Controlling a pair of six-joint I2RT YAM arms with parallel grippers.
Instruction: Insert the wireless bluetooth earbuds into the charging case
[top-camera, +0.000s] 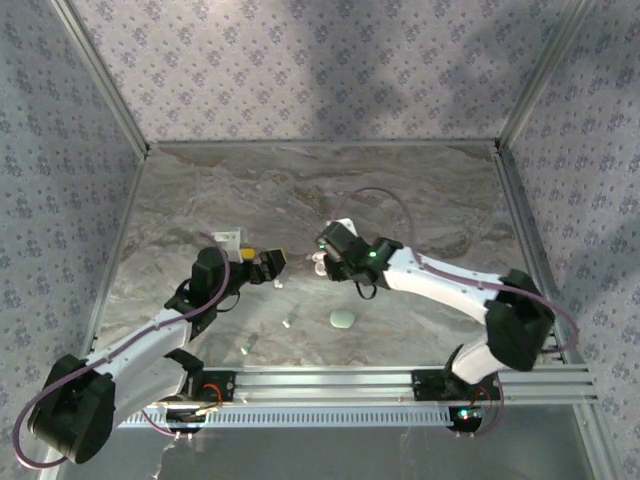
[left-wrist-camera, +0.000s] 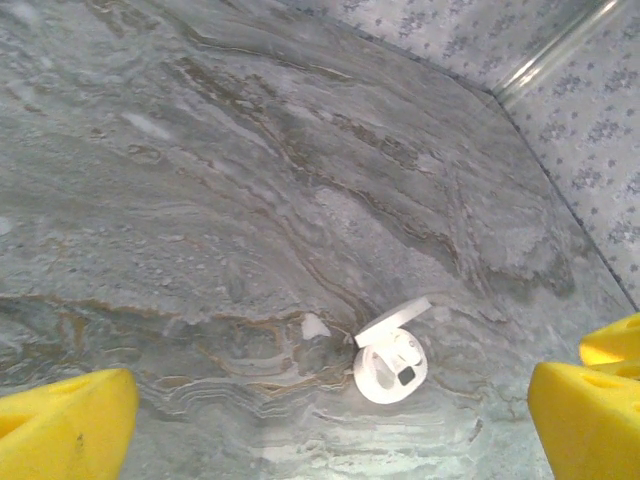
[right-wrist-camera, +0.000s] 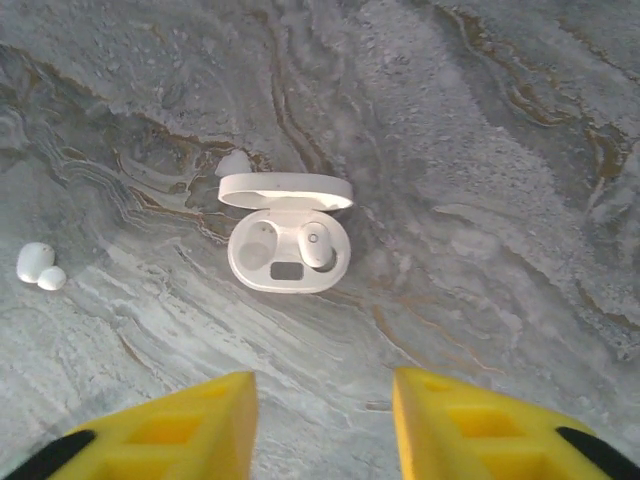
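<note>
The white charging case (right-wrist-camera: 288, 262) lies open on the marble table, its lid (right-wrist-camera: 285, 190) raised at the far side. One white earbud (right-wrist-camera: 318, 245) sits in the case's right slot, and the left slot (right-wrist-camera: 253, 250) is empty. Another earbud (right-wrist-camera: 35, 262) lies loose on the table left of the case. My right gripper (right-wrist-camera: 325, 420) hangs open just short of the case with nothing between its yellow fingers (right-wrist-camera: 170, 430). My left gripper (left-wrist-camera: 320, 440) is wide open and empty, with the case (left-wrist-camera: 390, 368) ahead of it. From above, the two grippers (top-camera: 268, 262) (top-camera: 325, 255) face each other.
A mint oval pod (top-camera: 342, 319) rests on the table nearer the arm bases. Small white bits (top-camera: 286, 323) (top-camera: 246, 349) lie left of it. A white square piece (top-camera: 228, 239) sits behind the left gripper. Patterned walls enclose the table on three sides.
</note>
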